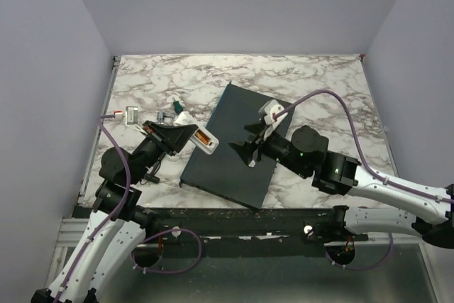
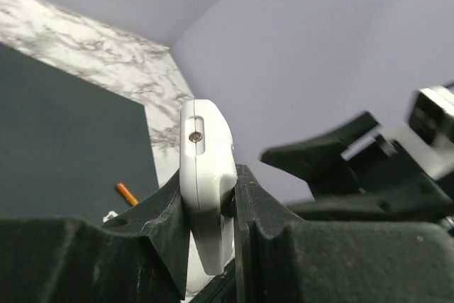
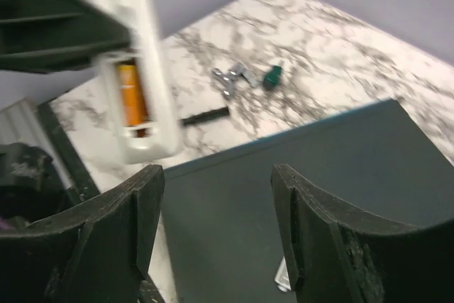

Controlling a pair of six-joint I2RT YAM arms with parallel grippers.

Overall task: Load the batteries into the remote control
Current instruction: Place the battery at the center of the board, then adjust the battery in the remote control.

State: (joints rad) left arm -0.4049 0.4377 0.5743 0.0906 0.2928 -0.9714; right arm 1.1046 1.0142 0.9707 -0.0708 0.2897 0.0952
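My left gripper (image 1: 179, 135), clenched on the remote control (image 2: 206, 154), holds it aloft with a seated battery (image 3: 131, 97) in its bay, so my right gripper (image 3: 216, 175), released and empty over the dark slab (image 1: 234, 147), should take the loose battery (image 2: 126, 194) there squarely, mid-length.

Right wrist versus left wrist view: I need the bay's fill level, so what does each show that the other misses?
Only the right wrist: the remote's open bay with one battery seated, a green bit and a silver bit on the table. Only the left wrist: a loose battery on the slab, the remote's lens end. Both: remote, slab, table, left gripper, right gripper.
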